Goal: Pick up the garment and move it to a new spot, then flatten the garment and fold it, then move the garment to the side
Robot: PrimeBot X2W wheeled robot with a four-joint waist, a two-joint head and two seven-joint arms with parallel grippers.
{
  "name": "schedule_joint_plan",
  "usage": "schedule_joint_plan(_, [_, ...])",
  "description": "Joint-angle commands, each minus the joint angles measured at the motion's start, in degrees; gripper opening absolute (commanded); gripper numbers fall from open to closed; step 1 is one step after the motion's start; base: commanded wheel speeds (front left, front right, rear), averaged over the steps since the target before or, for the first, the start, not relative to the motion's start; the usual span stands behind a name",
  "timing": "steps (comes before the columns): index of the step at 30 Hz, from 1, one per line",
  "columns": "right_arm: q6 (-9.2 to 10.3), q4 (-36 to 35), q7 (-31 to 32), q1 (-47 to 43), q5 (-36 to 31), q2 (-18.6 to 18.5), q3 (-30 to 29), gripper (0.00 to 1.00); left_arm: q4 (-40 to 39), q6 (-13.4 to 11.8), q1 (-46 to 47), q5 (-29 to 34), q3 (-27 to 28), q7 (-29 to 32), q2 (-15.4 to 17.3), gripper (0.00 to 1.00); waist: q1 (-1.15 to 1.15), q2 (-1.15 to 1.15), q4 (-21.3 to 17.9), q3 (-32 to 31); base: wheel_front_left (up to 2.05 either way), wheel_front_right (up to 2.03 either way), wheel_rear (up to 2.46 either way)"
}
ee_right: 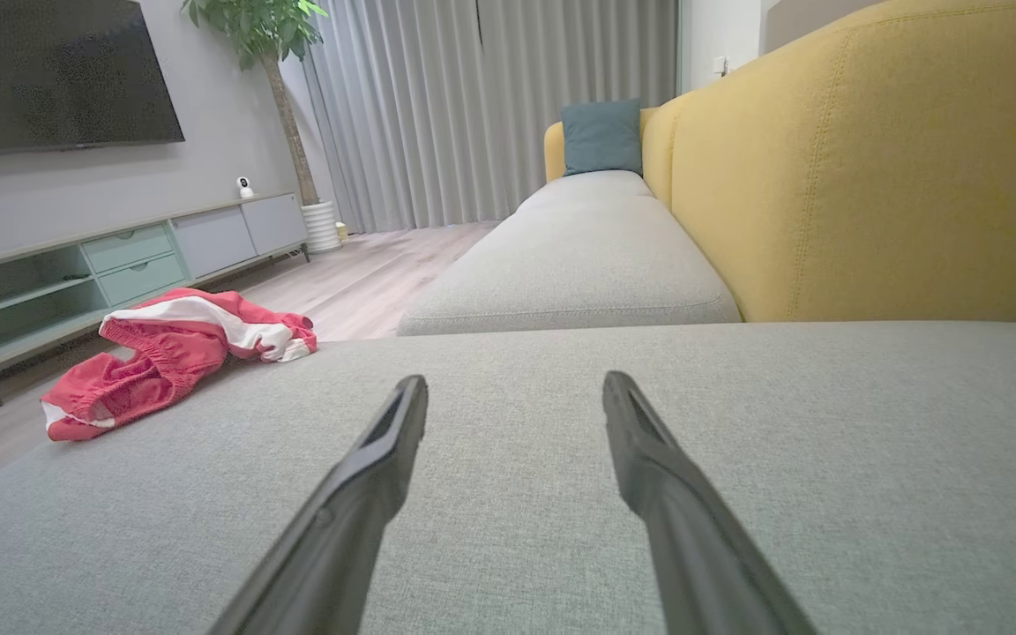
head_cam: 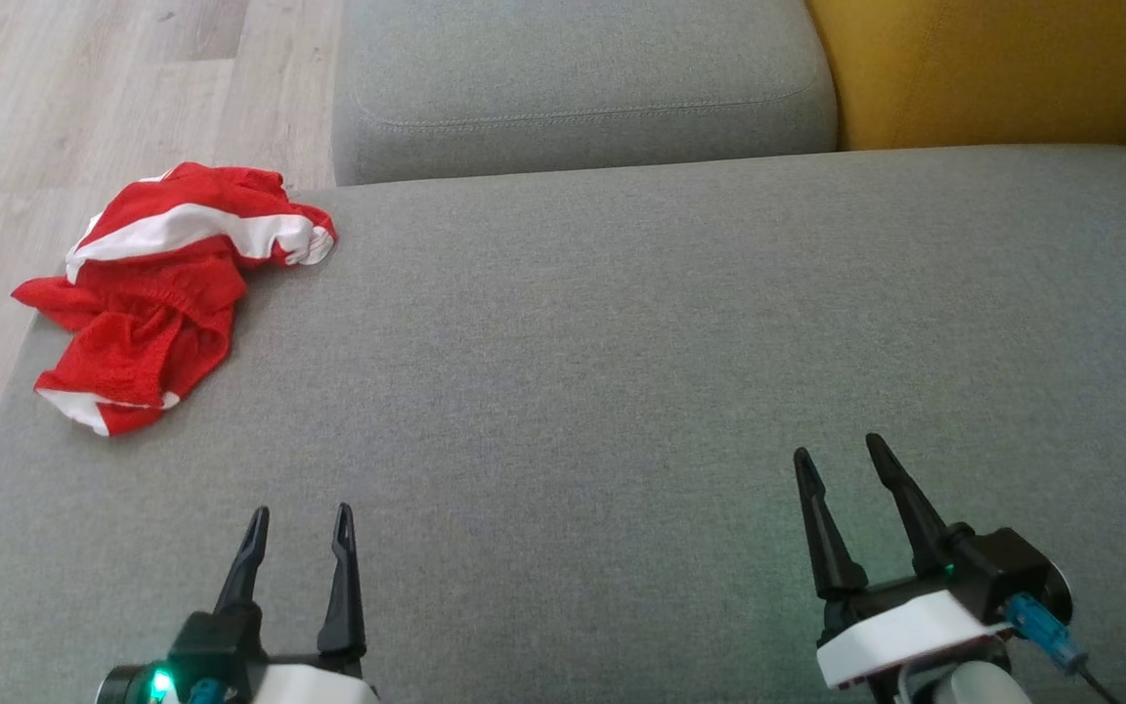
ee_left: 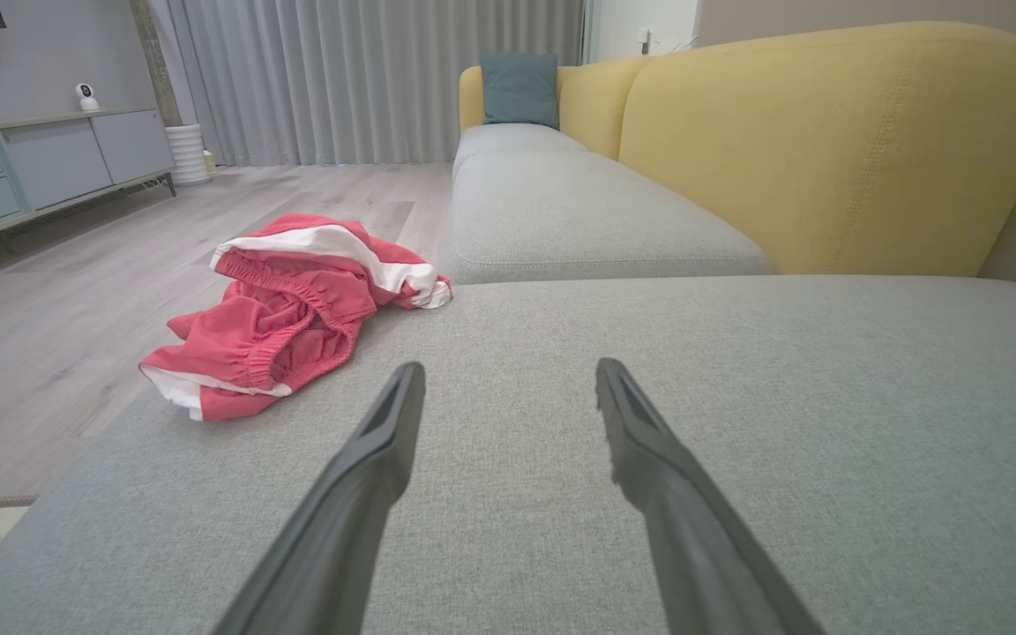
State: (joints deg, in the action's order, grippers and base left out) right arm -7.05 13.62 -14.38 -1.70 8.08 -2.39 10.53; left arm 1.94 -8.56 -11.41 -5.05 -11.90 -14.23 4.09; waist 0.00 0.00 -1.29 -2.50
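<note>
One garment (head_cam: 167, 293) on cushion (head_cam: 622, 391); yellow backrest (head_cam: 993, 68) beyond.

The robot's left claw (head_cam: 301, 510), with two long black fingers on a white wrist, is pointing forward at lower left, spread wide and empty. The matching right claw (head_cam: 839, 448) is sitting slightly farther ahead, angled leftward, equally spread.

Left claw (head_cam: 301, 510) and right claw (head_cam: 837, 446) show black fingers (head_cam: 822, 533), white housings (head_cam: 900, 636), perhaps blue plugs (head_cam: 1037, 626).
</note>
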Motion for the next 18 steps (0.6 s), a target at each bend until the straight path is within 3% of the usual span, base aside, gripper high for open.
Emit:
schedule_joint_plan(1, [-0.44,-1.6,-0.6,2.5,0.2,-0.5,1.0,1.0,-1.8,0.0,2.1,0.0,2.3,-0.8,0.2,1.0,0.0,0.0,0.0,0.0,0.0,0.0,0.0])
schedule_joint_plan(18, [-0.44,-0.9,-0.6,2.9,0.5,-0.5,0.2,1.0,-0.7,0.7,2.2,-0.5,3.2,-0.8,-0.2,1.0,0.0,0.0,-0.1,0.1,0.0,0.0,0.0])
